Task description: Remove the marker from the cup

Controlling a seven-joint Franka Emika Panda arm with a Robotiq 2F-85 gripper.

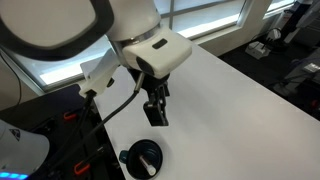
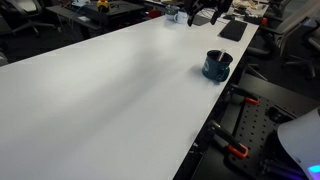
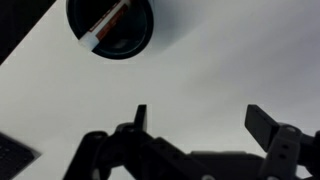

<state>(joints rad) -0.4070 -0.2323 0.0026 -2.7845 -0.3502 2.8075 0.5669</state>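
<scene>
Wrist view: the jaws stand open at the bottom of the picture, with nothing between them and only bare white counter under them. The dark teal cup is at the top edge, well apart from the jaws. The marker lies slanted inside it, with its pale end against the rim.

In an exterior view the white arm hangs over the counter with the jaws pointing down. The cup stands close to the near edge, and the marker shows as a pale stick inside it. Bright windows run behind the counter.

In an exterior view the counter is long, smooth and white, with a soft shadow across it. The cup stands upright near its edge. Black clamps with orange parts sit at this edge. Behind are dark desks of an office room, with small things on them that are too blurred to name.
</scene>
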